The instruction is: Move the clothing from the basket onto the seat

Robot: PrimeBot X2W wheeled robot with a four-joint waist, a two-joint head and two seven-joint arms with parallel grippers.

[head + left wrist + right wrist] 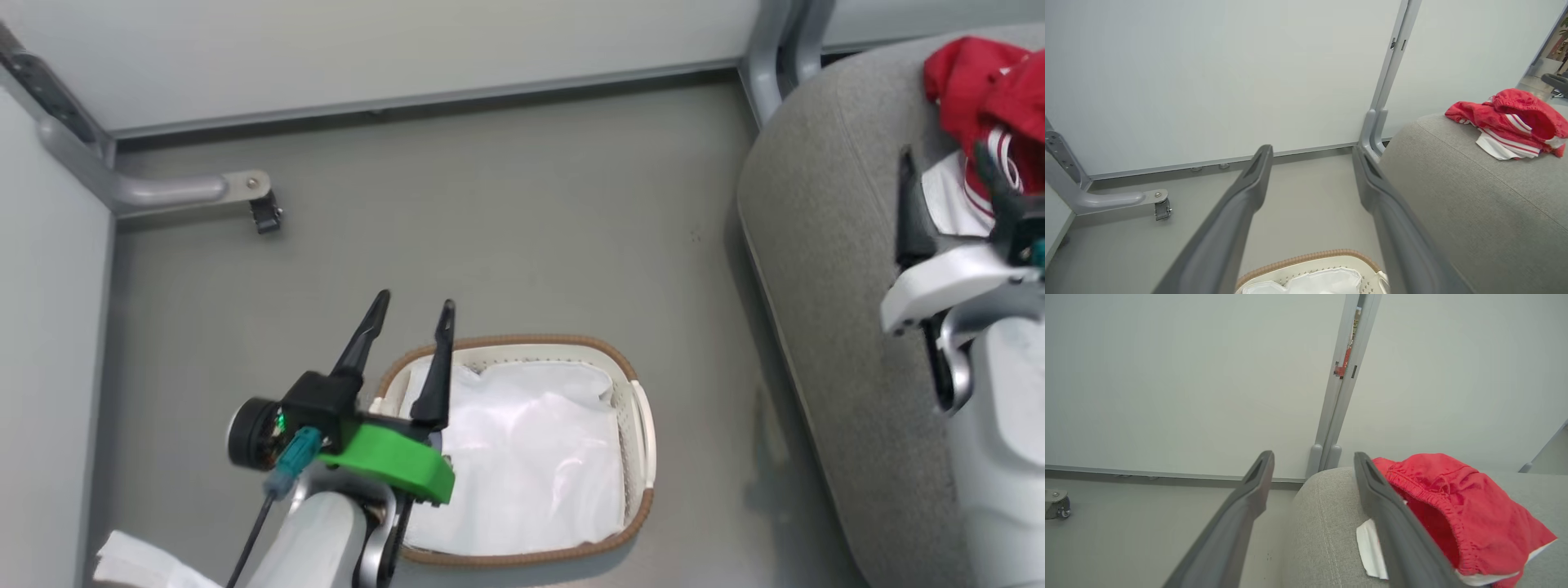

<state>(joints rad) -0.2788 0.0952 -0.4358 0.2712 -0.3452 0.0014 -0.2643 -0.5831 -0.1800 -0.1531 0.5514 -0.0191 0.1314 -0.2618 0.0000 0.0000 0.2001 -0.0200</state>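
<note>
The red clothing (980,82) with white striped panels lies bunched on the grey seat (824,245) at the upper right. It is also in the left wrist view as clothing (1515,118) on the seat (1474,204), and in the right wrist view as clothing (1449,498) on the seat (1323,522). My right gripper (941,151) (1313,455) is open just left of the garments, with nothing between its fingers. The basket (522,339) (1306,258) stands on the floor with the white liner (531,457) inside. My left gripper (414,304) (1311,150) hangs open over its left rim.
Pale partition walls close the back and the left. A grey metal foot with a caster (265,214) (1162,208) juts out at the left, and a grey post (767,57) stands by the seat. Something white and crumpled (139,563) lies at the bottom left. Grey floor separates basket and seat.
</note>
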